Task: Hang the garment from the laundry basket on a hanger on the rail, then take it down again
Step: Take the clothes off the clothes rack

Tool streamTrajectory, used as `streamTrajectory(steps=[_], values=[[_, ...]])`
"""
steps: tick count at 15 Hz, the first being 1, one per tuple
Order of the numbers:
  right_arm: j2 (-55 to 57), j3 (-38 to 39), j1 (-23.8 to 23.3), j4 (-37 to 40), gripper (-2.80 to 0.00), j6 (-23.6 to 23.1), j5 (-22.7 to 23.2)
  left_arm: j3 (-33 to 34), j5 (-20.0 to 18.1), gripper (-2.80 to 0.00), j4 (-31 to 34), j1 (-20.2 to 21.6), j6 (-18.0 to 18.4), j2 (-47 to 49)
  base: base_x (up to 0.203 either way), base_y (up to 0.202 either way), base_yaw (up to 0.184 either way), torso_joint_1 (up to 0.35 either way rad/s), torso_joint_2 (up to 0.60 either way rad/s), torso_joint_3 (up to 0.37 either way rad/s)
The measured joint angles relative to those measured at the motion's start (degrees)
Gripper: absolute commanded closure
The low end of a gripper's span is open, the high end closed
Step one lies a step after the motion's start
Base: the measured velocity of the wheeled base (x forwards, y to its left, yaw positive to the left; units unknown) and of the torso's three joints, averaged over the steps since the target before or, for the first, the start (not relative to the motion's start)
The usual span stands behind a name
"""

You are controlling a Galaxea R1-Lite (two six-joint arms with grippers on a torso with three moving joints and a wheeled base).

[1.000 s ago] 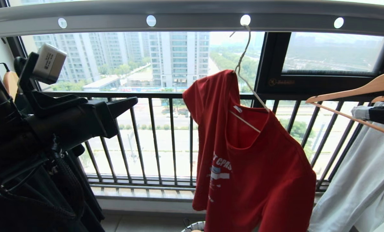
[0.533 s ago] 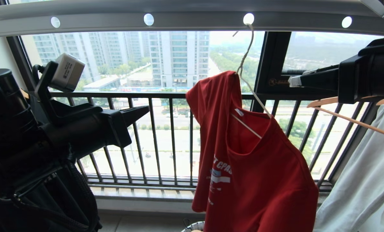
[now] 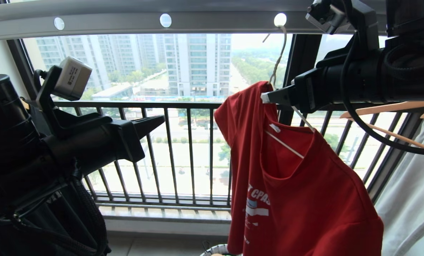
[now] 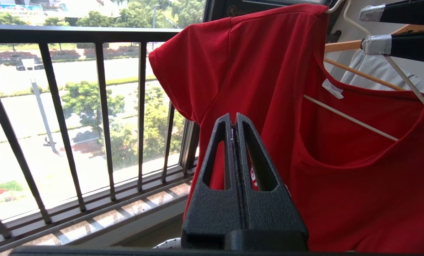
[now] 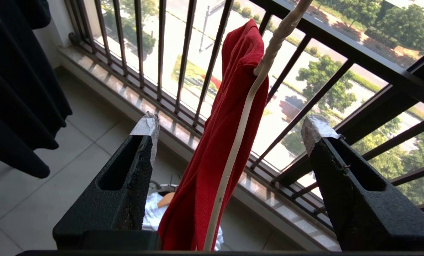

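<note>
My right gripper (image 5: pixel 229 131) reaches in from three o'clock with its fingers spread wide either side of the hanger (image 3: pixel 289 147), gripping nothing. The shirt (image 3: pixel 304 199) hangs on that hanger from the rail (image 3: pixel 126 23) at twelve o'clock. My left gripper (image 4: pixel 235 122) sits at nine o'clock, pinched together and empty.

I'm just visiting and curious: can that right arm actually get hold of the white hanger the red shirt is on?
Probably yes. The right gripper is open, with the hanger standing between its fingers just under the hook, and nothing blocks the gap. Only the garment draped on the hanger lies close beside it.
</note>
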Motion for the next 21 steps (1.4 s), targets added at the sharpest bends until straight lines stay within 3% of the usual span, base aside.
streamTrajectory(steps=[1,2,8,12,19,20,21], values=[[0.4,0.0,0.2,0.0,-2.80,0.0,-0.5,0.0,0.0,0.00,0.0,0.0,0.0,0.0,0.000,0.000,0.000,0.000,0.00,0.000],[0.8,-0.1,0.2,0.0,0.00,0.0,-1.1,0.0,0.0,0.00,0.0,0.0,0.0,-0.1,0.000,0.000,0.000,0.000,0.00,0.000],[1.6,0.0,0.2,0.1,0.00,0.0,-1.8,0.1,-0.3,0.00,0.0,0.0,-0.2,-0.6,0.000,0.000,0.000,0.000,0.00,0.000],[1.9,0.2,0.1,0.4,0.00,-0.6,-1.8,1.5,-4.2,0.00,0.2,0.0,-0.3,-2.3,0.000,0.000,0.000,0.000,0.00,0.000],[2.2,0.2,0.0,0.3,0.00,-1.6,-2.7,1.7,-4.3,0.00,0.2,0.0,-0.3,-2.6,0.000,0.000,0.000,0.000,0.00,0.000],[2.1,0.1,0.0,0.0,-2.80,-2.0,-2.9,1.7,-4.2,0.00,0.2,0.0,-0.2,-2.6,0.000,0.000,0.000,0.000,0.00,0.000],[2.1,0.1,0.0,-0.1,-2.80,-2.6,-2.9,1.7,-4.2,0.00,0.2,0.0,-0.2,-2.6,0.000,0.000,0.000,0.000,0.00,0.000]])
